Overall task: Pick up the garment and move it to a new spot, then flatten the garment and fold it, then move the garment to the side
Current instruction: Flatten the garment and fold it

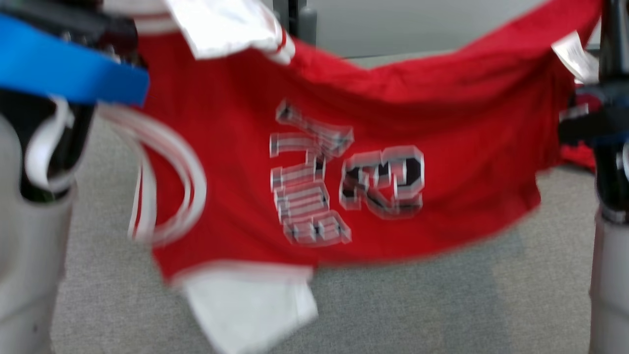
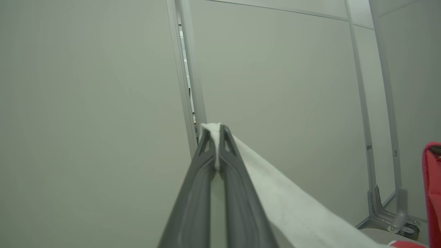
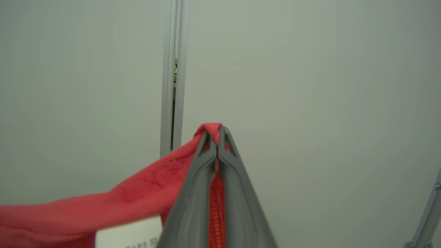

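**Item: garment (image 1: pixel 344 162).** Red jersey with white sleeves and a grey-and-black print (image 1: pixel 344 182) on its face. It hangs in the air, stretched broadside between the two arms and sagging in the middle. One white sleeve (image 1: pixel 250 305) dangles from the lower edge, clear of the grey surface (image 1: pixel 442 295) below. The head view is blurred, so the finer details are unclear.

**Item: left end effector (image 2: pixel 216 132).** The fingers are pressed together on a fold of the garment's white cloth, which runs taut down and away from the tips.

**Item: right end effector (image 3: pixel 215 132).** The fingers are closed on a pinch of the red cloth, a ridge of it showing just past the tips. A white label (image 3: pixel 131 234) hangs just beside the grip.

**Other items.** A blue band (image 1: pixel 69 69) crosses the left arm. Pale wall panels (image 2: pixel 86 103) stand behind.

**Step in hand (judged).** This is the first step: the garment is picked up and in carriage to a new spot. It is not yet laid down, flattened or folded.

**Next move calls for (judged).** Both arms should come down together with the span kept taut. The lower edge should meet the grey surface first, with the rest drawn out flat after it. The loose sleeve could tuck underneath. Either pinch letting go too soon would bunch the cloth.
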Available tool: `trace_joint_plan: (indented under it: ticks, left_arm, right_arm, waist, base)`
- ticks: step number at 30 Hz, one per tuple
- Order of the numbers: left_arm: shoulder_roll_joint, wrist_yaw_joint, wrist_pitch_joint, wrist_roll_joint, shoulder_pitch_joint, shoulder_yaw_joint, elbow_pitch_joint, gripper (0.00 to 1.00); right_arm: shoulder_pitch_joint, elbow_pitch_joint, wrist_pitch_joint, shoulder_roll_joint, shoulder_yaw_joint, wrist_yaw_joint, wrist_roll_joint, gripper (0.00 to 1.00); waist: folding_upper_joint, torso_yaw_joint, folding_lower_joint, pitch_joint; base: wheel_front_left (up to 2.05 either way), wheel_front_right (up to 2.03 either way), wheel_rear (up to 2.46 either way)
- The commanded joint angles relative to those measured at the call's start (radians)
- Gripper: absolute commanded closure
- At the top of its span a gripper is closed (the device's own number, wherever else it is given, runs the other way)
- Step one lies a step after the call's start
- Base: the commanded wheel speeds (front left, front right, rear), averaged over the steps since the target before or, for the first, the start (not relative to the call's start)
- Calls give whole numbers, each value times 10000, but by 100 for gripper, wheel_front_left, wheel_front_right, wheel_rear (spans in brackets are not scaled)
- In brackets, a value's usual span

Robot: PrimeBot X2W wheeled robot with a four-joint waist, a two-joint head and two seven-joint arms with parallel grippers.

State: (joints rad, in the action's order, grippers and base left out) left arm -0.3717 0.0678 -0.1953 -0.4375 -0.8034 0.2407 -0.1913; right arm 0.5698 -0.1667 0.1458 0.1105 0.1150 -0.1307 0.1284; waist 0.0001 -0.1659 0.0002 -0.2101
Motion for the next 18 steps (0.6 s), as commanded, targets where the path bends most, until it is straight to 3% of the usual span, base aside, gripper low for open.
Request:
trace_joint_plan:
  ticks: [1, 10, 18]
  left_arm:
    - [-45, 118, 36, 166, -833, 91, 456, 100]
    - [568, 88, 1199, 696, -4150, 113, 3319, 100]
    - [942, 159, 2005, 159, -3398, 22, 4773, 100]
  right_arm:
    - [1008, 670, -131, 162, -83, -1, -118, 100]
    - [5331, 4536, -1043, 601, -133, -1, -1615, 100]
    - [5744, 6944, -1904, 215, 335, 1, -2319, 100]
  waist:
    - [-1, 216, -2, -502]
    - [-1, 500, -2, -1677]
    - [-1, 946, -2, -2992]
  base:
    - [0, 0, 0]
    - [0, 0, 0]
    - [0, 0, 0]
